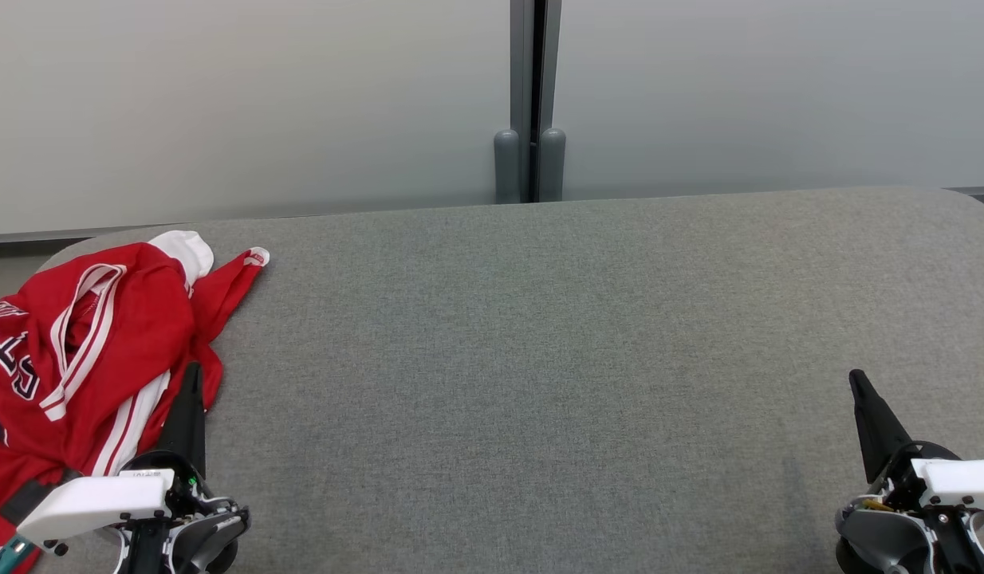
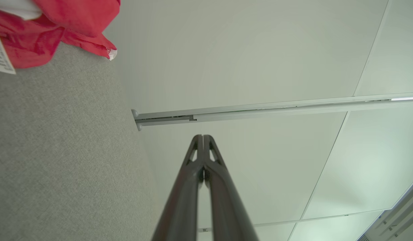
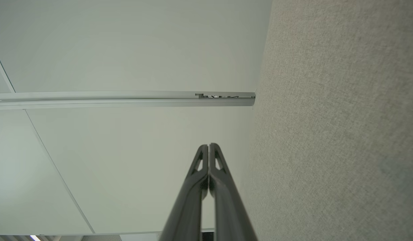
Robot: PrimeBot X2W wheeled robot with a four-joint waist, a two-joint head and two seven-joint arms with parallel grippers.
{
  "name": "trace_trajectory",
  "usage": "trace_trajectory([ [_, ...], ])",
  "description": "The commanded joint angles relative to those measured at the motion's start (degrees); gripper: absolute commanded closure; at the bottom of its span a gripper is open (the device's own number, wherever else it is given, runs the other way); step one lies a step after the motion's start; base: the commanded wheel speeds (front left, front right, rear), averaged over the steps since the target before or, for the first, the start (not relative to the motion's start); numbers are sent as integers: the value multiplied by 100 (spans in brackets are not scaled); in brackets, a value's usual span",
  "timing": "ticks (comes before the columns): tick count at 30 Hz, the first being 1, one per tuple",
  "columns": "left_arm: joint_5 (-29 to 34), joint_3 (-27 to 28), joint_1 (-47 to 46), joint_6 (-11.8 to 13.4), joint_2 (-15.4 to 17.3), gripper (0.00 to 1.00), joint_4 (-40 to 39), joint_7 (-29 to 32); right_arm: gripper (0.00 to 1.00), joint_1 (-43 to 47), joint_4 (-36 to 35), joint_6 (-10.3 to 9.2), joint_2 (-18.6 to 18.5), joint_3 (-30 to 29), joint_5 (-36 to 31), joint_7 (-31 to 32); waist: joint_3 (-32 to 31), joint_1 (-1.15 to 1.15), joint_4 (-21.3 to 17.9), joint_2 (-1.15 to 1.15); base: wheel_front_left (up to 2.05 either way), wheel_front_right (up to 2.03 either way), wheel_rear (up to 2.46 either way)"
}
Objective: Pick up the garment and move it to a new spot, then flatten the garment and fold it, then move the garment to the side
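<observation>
The garment is a red jersey with white stripes and dark lettering, lying crumpled at the left end of the grey fabric table. Part of it hangs past the table's left edge. My left gripper is shut and empty, its dark fingers held above the table, not touching the garment. In the left wrist view the garment sits at the upper left, apart from the shut left gripper. My right gripper is shut and empty at the lower right, far from the garment. The right wrist view shows that right gripper closed beside the table surface.
A pale partition wall stands right behind the table, with a grey vertical joint post in the middle. The table's far corners are rounded. Bare grey fabric stretches from the garment to the right gripper.
</observation>
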Motion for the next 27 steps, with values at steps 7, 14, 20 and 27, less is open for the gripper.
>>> trace_trajectory([
  [7, 10, 11, -91, -32, 18, 100, -12, 14, 100, -26, -12, 3, -51, -5, 12, 15, 0, 0, 0, 0, 0, 0, 0],
  [14, 10, 11, -91, -32, 18, 100, -12, 14, 100, -26, -12, 3, -51, -5, 12, 15, 0, 0, 0, 0, 0, 0, 0],
  [20, 10, 11, -91, -32, 18, 100, -12, 14, 100, -26, -12, 3, -51, -5, 12, 15, 0, 0, 0, 0, 0, 0, 0],
  [27, 31, -59, 121, 13, -36, 0, 81, -82, 0, 100, 90, -1, 45, 43, -24, -72, 1, 0, -1, 0, 0, 0, 0],
])
